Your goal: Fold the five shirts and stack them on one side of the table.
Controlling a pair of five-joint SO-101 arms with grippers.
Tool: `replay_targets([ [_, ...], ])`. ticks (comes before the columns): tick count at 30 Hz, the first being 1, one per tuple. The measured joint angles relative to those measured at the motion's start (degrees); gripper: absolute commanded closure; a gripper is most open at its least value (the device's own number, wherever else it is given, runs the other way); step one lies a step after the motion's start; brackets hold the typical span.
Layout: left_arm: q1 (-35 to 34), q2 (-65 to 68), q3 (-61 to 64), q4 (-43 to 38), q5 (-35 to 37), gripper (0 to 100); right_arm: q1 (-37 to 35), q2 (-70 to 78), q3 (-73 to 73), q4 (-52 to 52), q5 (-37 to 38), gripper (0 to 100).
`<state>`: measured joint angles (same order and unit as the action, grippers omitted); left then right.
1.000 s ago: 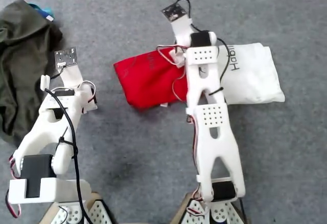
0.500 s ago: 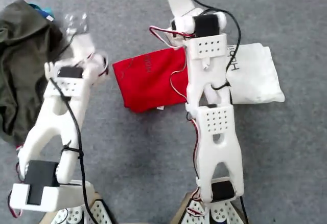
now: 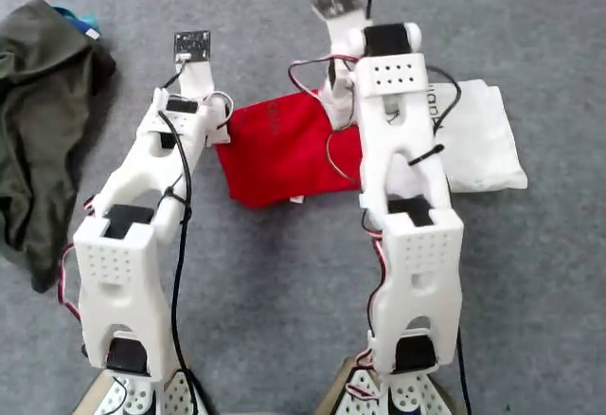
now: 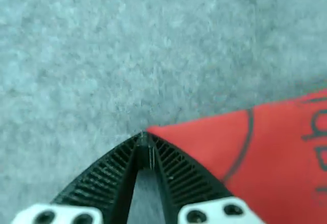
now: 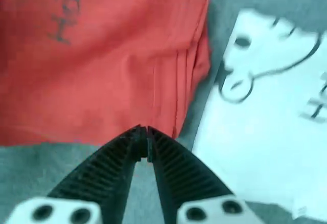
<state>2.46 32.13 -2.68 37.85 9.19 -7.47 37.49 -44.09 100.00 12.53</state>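
Red shirt (image 3: 284, 150) lies folded in the middle of the worktop (image 3: 275, 292), with a folded white shirt (image 3: 478, 140) just beside it on the right; a thin strip of grey shows between them in the right wrist view.

Left fingers (image 4: 173, 168) are pressed together, tips right at a corner of the red shirt (image 4: 265, 147); whether any cloth is caught between them I cannot tell. Behind them the left arm (image 3: 133, 216) runs from its base at the near edge, angling inward to the shirt's far-left corner.

Right fingers (image 5: 176, 162) are also pressed together, tips over the red shirt's edge (image 5: 102, 70) next to the white shirt (image 5: 265, 147). The right arm (image 3: 407, 197) stretches straight out from the near edge and lies above the line where the two shirts meet, covering part of each.

A crumpled dark green shirt (image 3: 43, 121) sits in a heap along the left edge, well apart from the folded pair, with a blue scrap (image 3: 85, 25) at its far end.

Grey worktop shows between the arms on the near side of the red shirt, to the right of the right arm, and beyond both shirts up to the far edge.
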Motion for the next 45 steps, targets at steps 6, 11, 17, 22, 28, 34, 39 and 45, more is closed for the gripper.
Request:
replay_targets([
  [6,-0.09,2.02,-4.84,3.08,0.0,97,5.63,0.0,17.58,-10.29,0.0,98.4],
  [11,-0.09,2.02,-4.84,3.16,0.0,97,6.77,0.0,30.59,-19.96,2.81,98.4],
  [17,-0.09,2.02,-4.92,3.25,-3.25,97,7.38,-1.58,30.77,-20.22,3.96,98.4],
  [22,0.18,2.02,-8.7,9.85,-8.18,97,7.91,-2.9,20.75,-14.07,3.96,98.4],
  [28,0.35,-2.73,-19.08,21.71,-9.32,97,7.91,-3.25,5.89,-3.78,3.96,98.4],
  [34,0.26,-9.67,-27.69,36.48,-9.67,97,7.91,-7.03,0.26,0.7,0.97,98.4],
  [39,-2.81,-15.3,-29.45,46.24,-9.67,97,5.1,-19.25,8.7,0.7,-0.35,98.4],
  [45,-7.03,-20.4,-23.38,49.67,-9.76,97,0.88,-34.29,29.71,0.7,-0.7,98.3],
])
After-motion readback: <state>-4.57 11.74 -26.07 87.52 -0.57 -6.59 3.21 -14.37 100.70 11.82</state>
